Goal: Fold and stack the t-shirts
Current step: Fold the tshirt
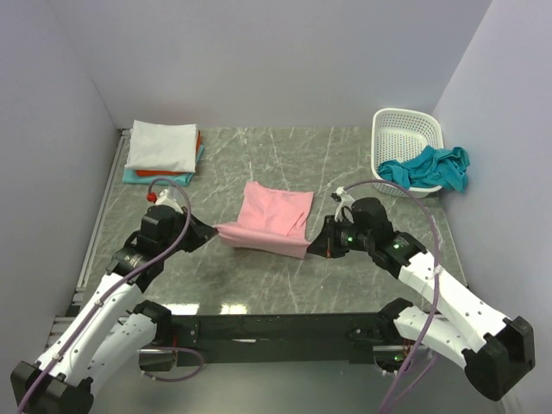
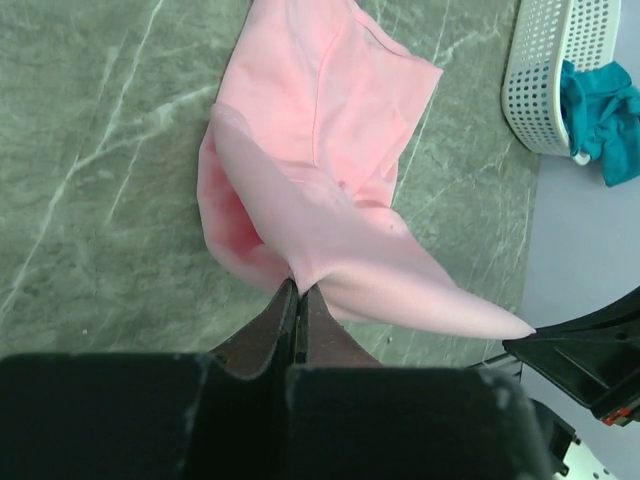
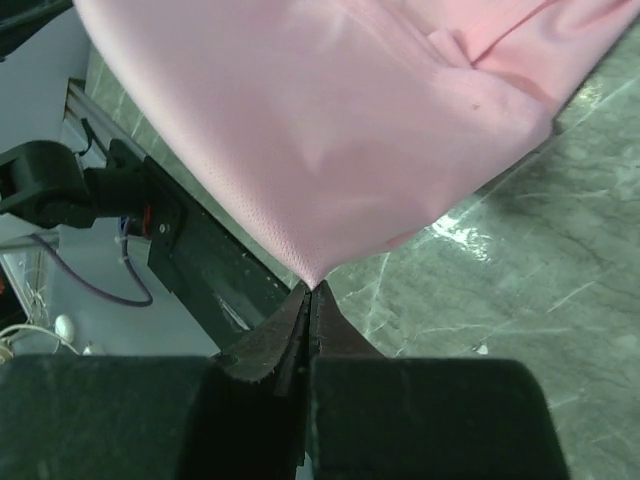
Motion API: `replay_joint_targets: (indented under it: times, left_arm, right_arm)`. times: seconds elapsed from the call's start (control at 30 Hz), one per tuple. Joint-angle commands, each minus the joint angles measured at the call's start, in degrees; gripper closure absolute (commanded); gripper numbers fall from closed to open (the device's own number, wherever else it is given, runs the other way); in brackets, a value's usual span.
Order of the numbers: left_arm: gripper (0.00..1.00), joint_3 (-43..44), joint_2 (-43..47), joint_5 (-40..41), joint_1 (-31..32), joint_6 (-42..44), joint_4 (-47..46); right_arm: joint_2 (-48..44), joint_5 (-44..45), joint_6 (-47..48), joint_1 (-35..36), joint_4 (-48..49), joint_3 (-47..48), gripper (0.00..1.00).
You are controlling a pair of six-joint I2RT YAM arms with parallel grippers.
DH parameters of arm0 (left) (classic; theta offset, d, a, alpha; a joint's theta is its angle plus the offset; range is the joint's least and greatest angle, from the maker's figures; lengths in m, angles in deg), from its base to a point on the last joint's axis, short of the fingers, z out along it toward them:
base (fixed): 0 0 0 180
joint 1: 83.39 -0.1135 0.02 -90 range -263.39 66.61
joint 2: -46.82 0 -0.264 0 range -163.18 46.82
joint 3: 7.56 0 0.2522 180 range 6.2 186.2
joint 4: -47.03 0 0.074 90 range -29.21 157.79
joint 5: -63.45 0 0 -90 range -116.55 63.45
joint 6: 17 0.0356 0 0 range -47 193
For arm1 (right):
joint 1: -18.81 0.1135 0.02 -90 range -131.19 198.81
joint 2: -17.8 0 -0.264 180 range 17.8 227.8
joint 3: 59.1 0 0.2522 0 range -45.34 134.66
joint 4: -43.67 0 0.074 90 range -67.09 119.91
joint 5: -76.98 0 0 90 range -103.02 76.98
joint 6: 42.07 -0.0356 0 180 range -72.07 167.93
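Pink t-shirt [image 1: 267, 220] lay partly folded at the centre of the desk [image 1: 259, 155], its near edge lifted. Left end effector [image 1: 210, 231] was clamped on the near left corner, right end effector [image 1: 314, 245] on the near right corner. White t-shirt [image 1: 162, 145] lay folded at far left.

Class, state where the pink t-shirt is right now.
In the top view, the pink t-shirt sits mid-table, its near corners pinched by the left gripper and the right gripper.
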Motion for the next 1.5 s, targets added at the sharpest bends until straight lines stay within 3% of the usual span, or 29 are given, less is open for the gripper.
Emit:
replay_joint_targets:
  times: [0.0, 0.33, 0.53, 0.8, 0.9, 0.93, 1.13, 1.27, 1.47]
  left_arm:
    - [0.99, 3.86, -3.30, 3.61, -0.18, 0.30, -2.28]
    - [0.99, 12.73, -18.16, 6.68, -0.27, 2.94, -8.09]
    - [0.99, 20.20, -26.78, 7.48, -1.14, 4.52, -9.58]
    - [1.00, 27.42, -37.68, 3.88, -2.73, 7.15, -9.93]
    - [1.00, 28.21, -39.97, 3.00, -2.82, 7.42, -10.46]
    - [0.99, 28.56, -40.49, 2.65, -2.82, 7.42, -10.46]
    - [0.99, 28.13, -41.47, 1.77, -2.90, 7.24, -10.64]
    - [0.99, 27.51, -40.50, 2.12, -2.99, 7.33, -10.99]
    - [1.00, 27.24, -40.32, 1.94, -2.99, 7.33, -10.64]
  right_arm:
    - [1.94, -0.02, 1.64, -2.14, -0.79, 4.09, 1.00]
    - [8.53, 1.65, 4.45, -8.91, 0.79, 9.99, 1.00]
    - [14.50, -1.25, 6.29, -13.92, 2.98, 14.29, 1.00]
    - [22.42, -8.01, 9.19, -15.07, 5.97, 18.70, 1.00]
    - [24.09, -10.56, 12.44, -14.37, 5.89, 18.25, 0.89]
    - [24.71, -10.91, 13.58, -13.93, 5.80, 18.34, 0.77]
    - [29.63, -11.53, 15.53, -12.17, 8.43, 17.38, 0.46]
    - [35.69, -14.95, 14.12, -11.82, 10.45, 18.16, 0.41]
    - [42.02, -13.37, 13.24, -10.15, 12.47, 19.66, 0.40]
